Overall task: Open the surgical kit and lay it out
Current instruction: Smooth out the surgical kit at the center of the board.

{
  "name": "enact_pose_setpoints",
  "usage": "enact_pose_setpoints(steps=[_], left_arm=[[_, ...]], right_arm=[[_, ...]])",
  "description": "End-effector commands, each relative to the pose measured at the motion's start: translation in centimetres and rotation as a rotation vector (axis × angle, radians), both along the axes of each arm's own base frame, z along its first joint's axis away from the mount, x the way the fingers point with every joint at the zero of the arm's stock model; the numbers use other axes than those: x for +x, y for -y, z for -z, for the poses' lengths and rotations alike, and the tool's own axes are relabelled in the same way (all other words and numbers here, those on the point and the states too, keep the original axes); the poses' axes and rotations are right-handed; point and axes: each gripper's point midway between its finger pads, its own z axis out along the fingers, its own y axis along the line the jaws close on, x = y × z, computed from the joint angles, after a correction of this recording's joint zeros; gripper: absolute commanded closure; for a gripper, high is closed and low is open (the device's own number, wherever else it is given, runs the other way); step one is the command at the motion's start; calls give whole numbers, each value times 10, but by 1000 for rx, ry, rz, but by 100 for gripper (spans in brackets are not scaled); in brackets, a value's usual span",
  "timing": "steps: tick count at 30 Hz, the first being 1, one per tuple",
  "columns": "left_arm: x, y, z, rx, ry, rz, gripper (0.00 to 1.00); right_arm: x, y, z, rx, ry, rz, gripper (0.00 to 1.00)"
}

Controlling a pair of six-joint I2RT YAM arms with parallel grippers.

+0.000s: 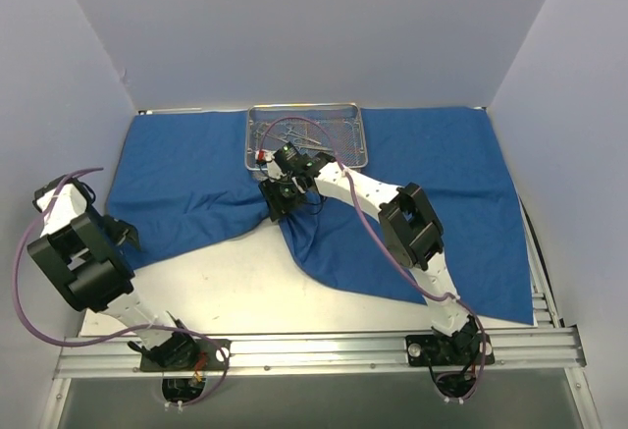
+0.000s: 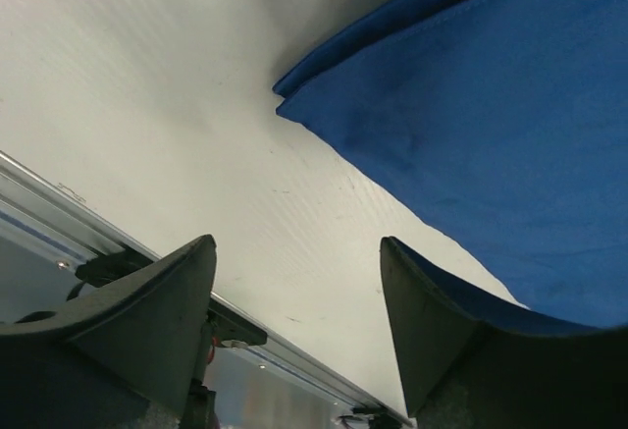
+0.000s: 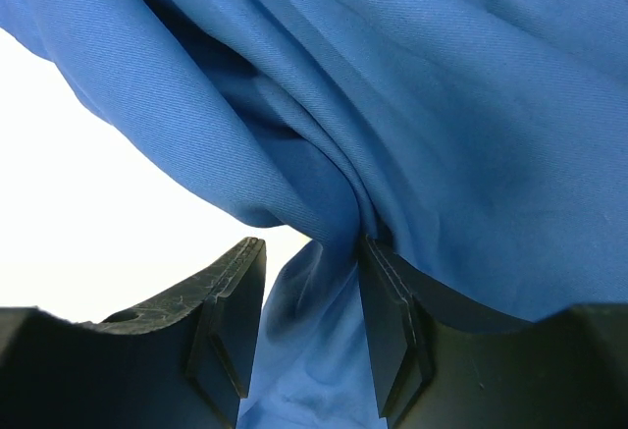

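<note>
Blue cloth wrap (image 1: 442, 184): spread on table (image 1: 226, 282), gathered at centre. Right gripper (image 3: 309, 252): jaws parted, straddling that fold, not pinching. Left gripper (image 2: 299, 252): spread wide, empty, beside cloth's near-left edge. Wire-mesh tray (image 1: 304, 108): on cloth, just beyond right gripper.

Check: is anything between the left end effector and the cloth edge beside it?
Nothing visible. Only table surface separates the open left end effector from the cloth edge; the wrist view shows no object in that gap.
</note>
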Motion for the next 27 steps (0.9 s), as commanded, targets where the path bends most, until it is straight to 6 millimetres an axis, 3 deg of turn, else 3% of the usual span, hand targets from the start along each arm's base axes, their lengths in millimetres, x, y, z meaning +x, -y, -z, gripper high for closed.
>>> enact_pose_setpoints(steps=[1,4,6,8,9,12,15,18,20,23,27], left_arm=[[26,-13,7,52,83,110,25],[26,-17,11,97,14,198,25],[31,-20,4,149,0,253,24],[34,-22,-2,202,6,283,18],[41,-15,-7,226,25,316,10],[48,-11,-15,310,14,374,6],[55,-9,-23,375,28,420,6],[80,-1,-33,411,177,534,6],[80,12,-27,404,224,605,6],[89,20,-38,412,342,676,6],[92,13,-28,405,289,807,0]], right_arm=[[-1,0,-37,58,40,-4,58],[-2,0,-34,56,37,-4,58],[-5,2,-32,50,34,-6,58],[-6,2,-33,54,35,-5,58],[-8,4,-32,51,32,-5,58],[-12,3,-33,48,35,-13,58],[-14,3,-39,53,51,-18,58],[-17,3,-49,63,73,-23,58],[-18,4,-52,64,82,-24,58],[-21,6,-62,77,93,-23,58],[-27,12,-83,101,121,-19,58]])
